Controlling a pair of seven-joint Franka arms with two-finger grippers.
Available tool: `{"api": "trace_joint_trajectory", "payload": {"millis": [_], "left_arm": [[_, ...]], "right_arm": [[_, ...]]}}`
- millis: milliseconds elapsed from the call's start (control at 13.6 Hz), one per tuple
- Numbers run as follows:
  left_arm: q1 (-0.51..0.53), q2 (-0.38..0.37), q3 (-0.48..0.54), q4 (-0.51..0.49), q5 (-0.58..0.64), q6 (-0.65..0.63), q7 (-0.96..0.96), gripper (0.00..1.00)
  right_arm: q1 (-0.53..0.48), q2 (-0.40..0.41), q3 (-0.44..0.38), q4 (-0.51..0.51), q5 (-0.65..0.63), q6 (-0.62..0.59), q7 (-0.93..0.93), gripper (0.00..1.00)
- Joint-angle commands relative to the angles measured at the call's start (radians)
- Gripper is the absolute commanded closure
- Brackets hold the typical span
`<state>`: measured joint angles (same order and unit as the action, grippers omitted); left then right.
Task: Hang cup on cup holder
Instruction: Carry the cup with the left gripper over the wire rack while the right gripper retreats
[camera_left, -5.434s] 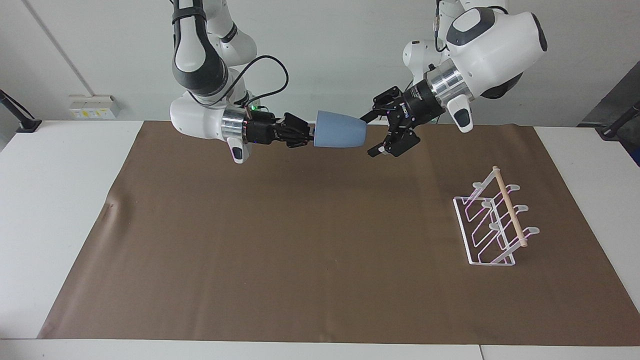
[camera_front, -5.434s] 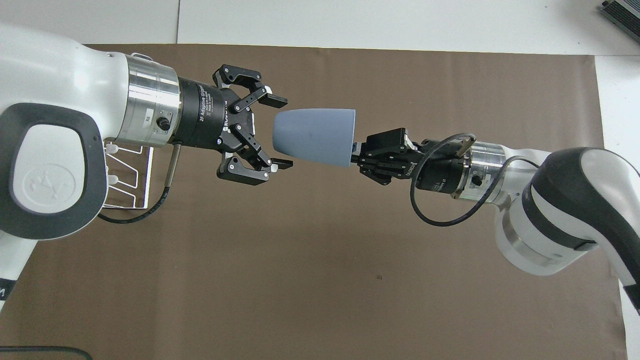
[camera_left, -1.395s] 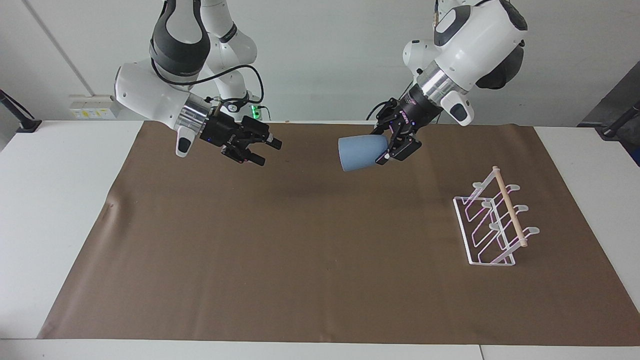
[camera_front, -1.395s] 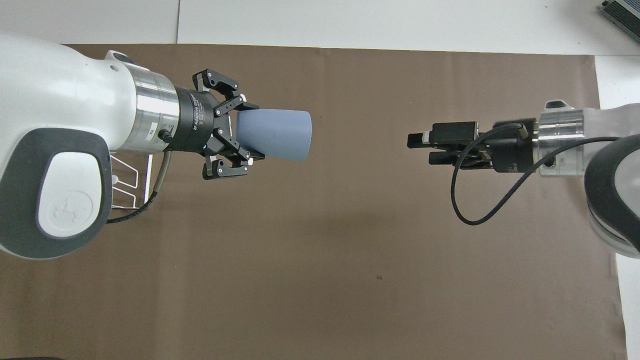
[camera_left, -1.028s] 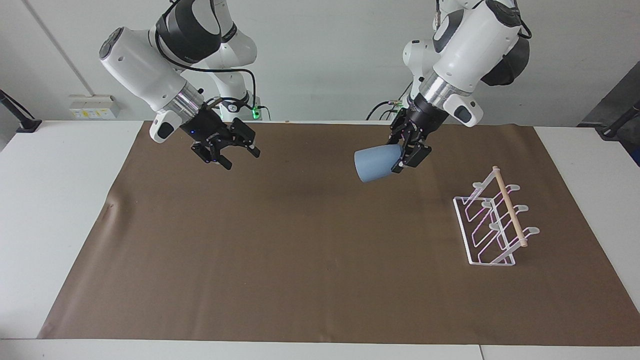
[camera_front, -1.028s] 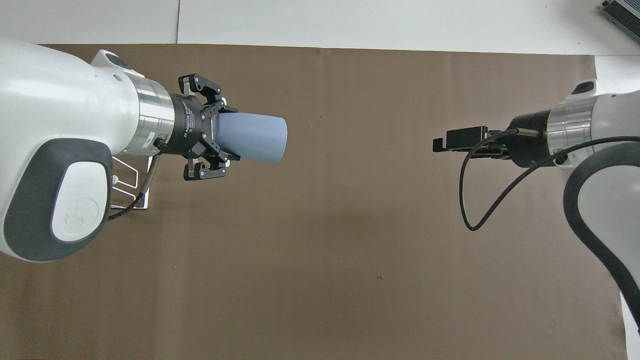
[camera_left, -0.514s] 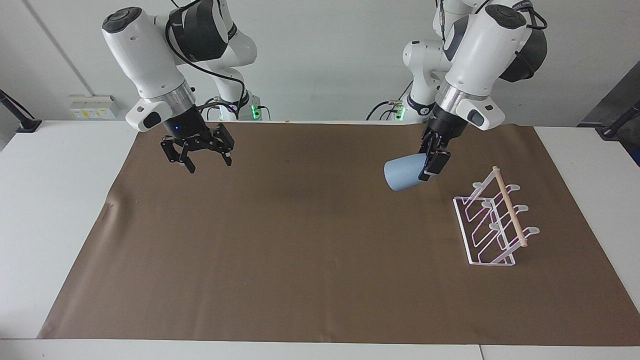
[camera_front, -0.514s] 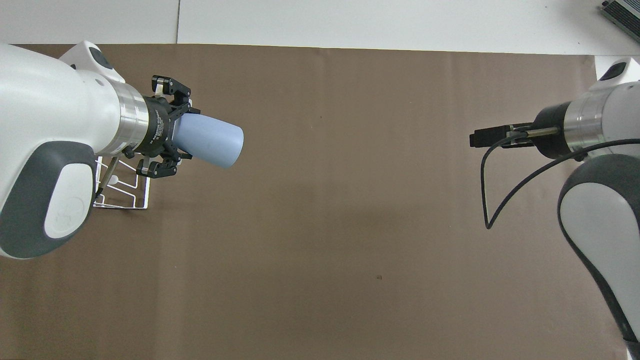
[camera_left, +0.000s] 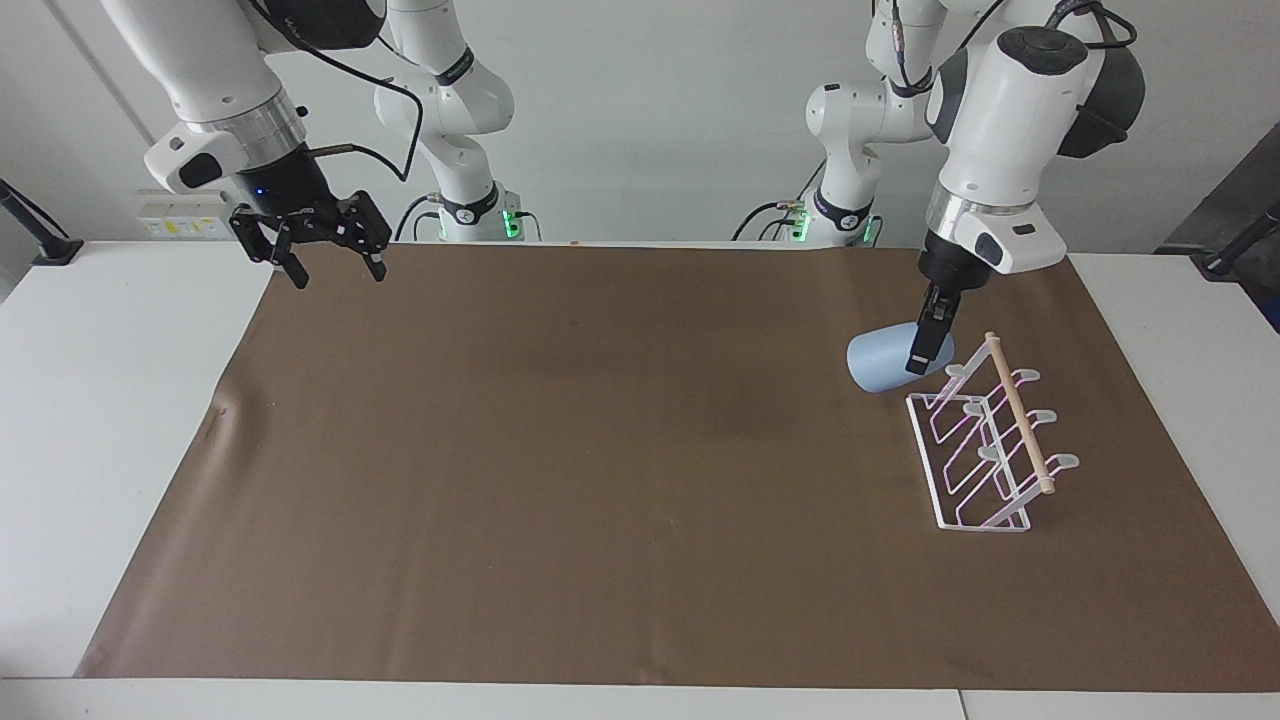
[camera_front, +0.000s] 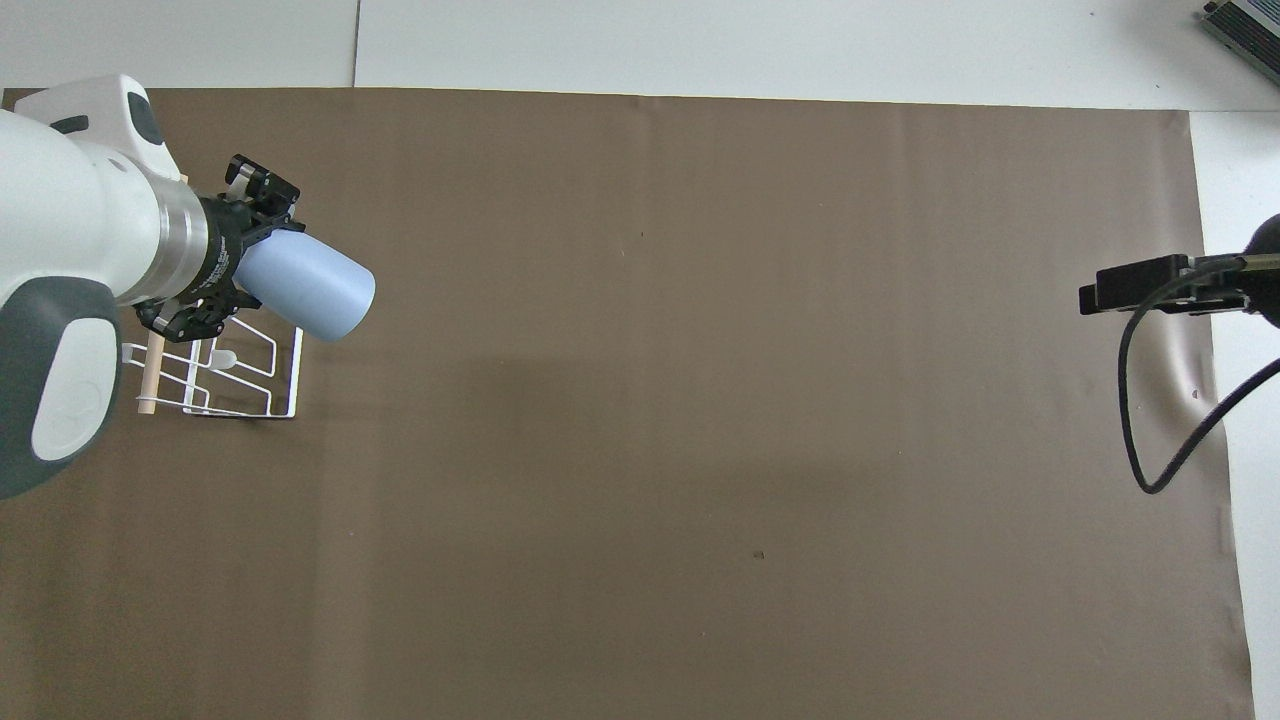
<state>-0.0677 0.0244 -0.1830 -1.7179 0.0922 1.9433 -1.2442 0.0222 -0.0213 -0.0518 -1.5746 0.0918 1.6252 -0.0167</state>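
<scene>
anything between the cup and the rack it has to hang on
Nothing visible. The left gripper holds the cup in the air right beside the cup holder. The right gripper waits over the mat's right-arm end.

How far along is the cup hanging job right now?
Done: the left gripper is shut on the cup, so it is picked up. In hand: it holds the cup tilted in the air beside the cup holder. Left: slipping the cup over a prong and letting go. The right gripper waits open over the right arm's end of the table.
</scene>
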Motion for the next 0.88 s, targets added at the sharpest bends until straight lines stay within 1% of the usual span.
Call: {"api": "trace_joint_trajectory", "payload": {"millis": [0, 73, 220, 367, 441, 587, 661, 808], "left_arm": [[0.037, -0.049, -0.006, -0.064, 0.043, -0.001, 0.090, 1.00], [0.048, -0.057, -0.007, -0.089, 0.075, 0.006, 0.126, 1.00], [0.058, -0.055, -0.007, -0.092, 0.116, 0.023, 0.167, 1.00], [0.075, -0.044, -0.007, -0.094, 0.170, 0.049, 0.167, 1.00], [0.097, -0.037, -0.007, -0.092, 0.182, 0.078, 0.166, 1.00], [0.112, -0.008, -0.006, -0.085, 0.227, 0.144, 0.160, 1.00], [0.132, 0.008, -0.006, -0.080, 0.234, 0.178, 0.158, 1.00], [0.135, 0.035, -0.006, -0.062, 0.251, 0.209, 0.144, 1.00]], "right_arm": [[-0.036, -0.015, 0.012, -0.004, -0.040, -0.053, 0.044, 0.00], [-0.039, -0.029, 0.013, -0.028, -0.040, -0.051, 0.075, 0.00], [-0.045, -0.034, 0.012, -0.038, -0.035, -0.057, 0.170, 0.00], [-0.056, -0.035, 0.012, -0.036, -0.026, -0.074, 0.147, 0.00], [-0.053, -0.037, 0.012, -0.038, -0.035, -0.093, 0.126, 0.00], [-0.050, -0.042, 0.012, -0.044, -0.075, -0.084, 0.110, 0.00], [-0.056, -0.040, 0.013, -0.039, -0.095, -0.093, 0.068, 0.00], [-0.062, -0.040, 0.010, -0.041, -0.107, -0.110, 0.026, 0.00]]}}
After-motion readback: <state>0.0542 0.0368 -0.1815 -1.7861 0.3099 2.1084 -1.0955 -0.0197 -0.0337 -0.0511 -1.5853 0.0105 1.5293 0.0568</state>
